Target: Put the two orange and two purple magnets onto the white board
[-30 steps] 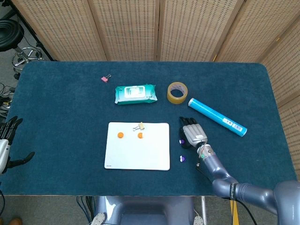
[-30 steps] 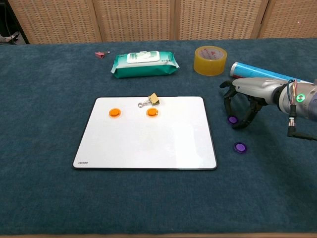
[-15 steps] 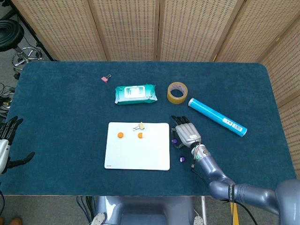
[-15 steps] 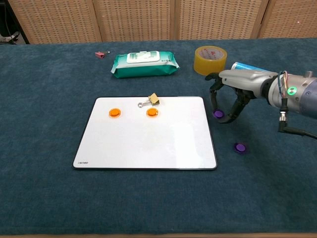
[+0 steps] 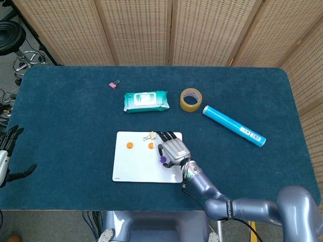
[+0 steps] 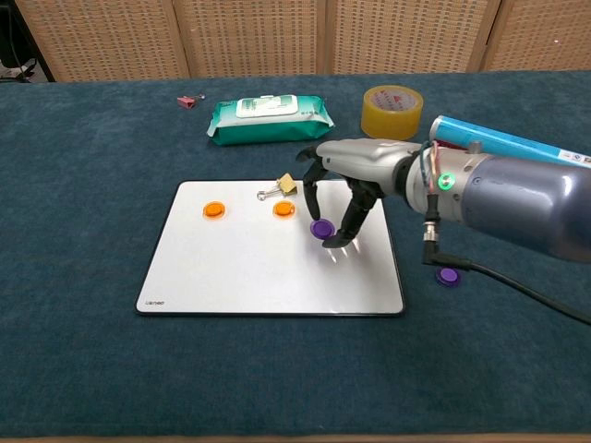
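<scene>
Two orange magnets (image 6: 214,209) (image 6: 284,209) lie on the upper part of the white board (image 6: 240,268), seen in the head view as orange magnets (image 5: 129,145) (image 5: 151,145) on the white board (image 5: 136,169). My right hand (image 6: 346,185) (image 5: 174,149) hangs over the board's right half and pinches one purple magnet (image 6: 321,228) (image 5: 163,159) just above the surface. The other purple magnet (image 6: 448,275) lies on the cloth right of the board; my arm hides it in the head view. My left hand (image 5: 7,151) sits at the table's far left edge, fingers apart, holding nothing.
A binder clip (image 6: 277,188) rests on the board's top edge. Behind the board are a green wipes pack (image 6: 268,118), a tape roll (image 6: 391,112), a blue tube (image 6: 508,143) and a small pink clip (image 6: 191,100).
My right hand has carried one purple magnet leftward from the cloth right of the board to above the board. The other purple magnet and the left hand have not moved.
</scene>
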